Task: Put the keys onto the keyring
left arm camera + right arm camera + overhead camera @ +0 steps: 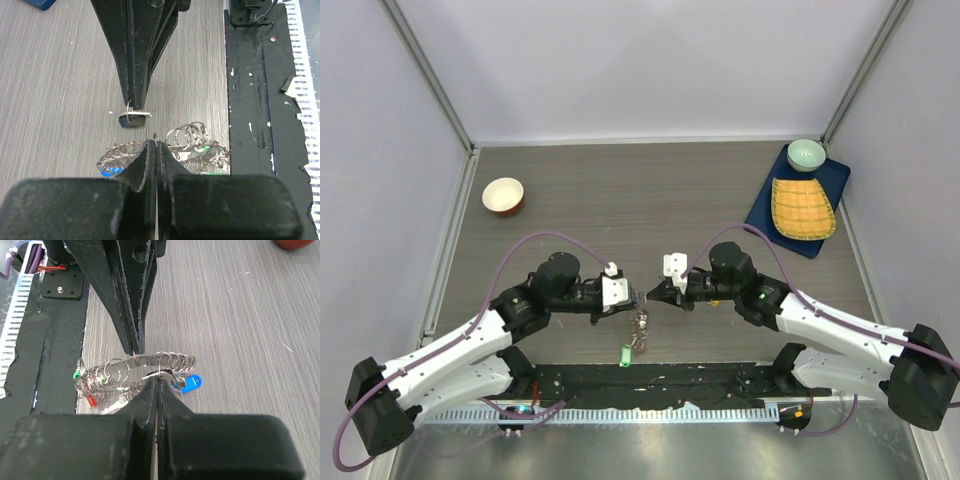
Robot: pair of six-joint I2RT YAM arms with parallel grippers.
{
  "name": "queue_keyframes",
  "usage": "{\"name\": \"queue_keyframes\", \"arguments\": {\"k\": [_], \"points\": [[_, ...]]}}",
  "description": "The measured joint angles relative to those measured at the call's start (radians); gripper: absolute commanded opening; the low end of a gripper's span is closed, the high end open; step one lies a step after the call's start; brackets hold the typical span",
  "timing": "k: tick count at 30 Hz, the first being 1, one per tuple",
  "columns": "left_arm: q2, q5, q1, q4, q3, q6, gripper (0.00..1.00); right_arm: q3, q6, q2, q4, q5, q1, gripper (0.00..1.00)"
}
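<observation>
The keyring [150, 359] is a thin metal band strung with many small split rings and silver keys [116, 402], with blue [190, 384], green [76, 374] and red [91, 401] tags. It hangs well above the table between the two arms [640, 322]. My left gripper [156, 145] is shut on the keyring's edge, and its tips reach the band in the right wrist view [134, 351]. My right gripper [159, 380] is shut on the small ring of a black-tagged key [130, 120], right beside the band. The two grippers nearly touch tip to tip [645, 295].
A red bowl [503, 195] stands at the back left. At the back right a blue tray [765, 205] carries a yellow mat [802, 208] and a green bowl [806, 153]. The black base strip [650, 385] runs along the near edge, close under the keyring.
</observation>
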Motion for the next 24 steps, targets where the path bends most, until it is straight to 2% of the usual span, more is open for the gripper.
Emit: {"name": "queue_keyframes", "arguments": {"k": [24], "points": [[-0.005, -0.009, 0.000, 0.001, -0.004, 0.000, 0.00, 0.000, -0.024, 0.018, -0.068, -0.031, 0.021, 0.01]]}}
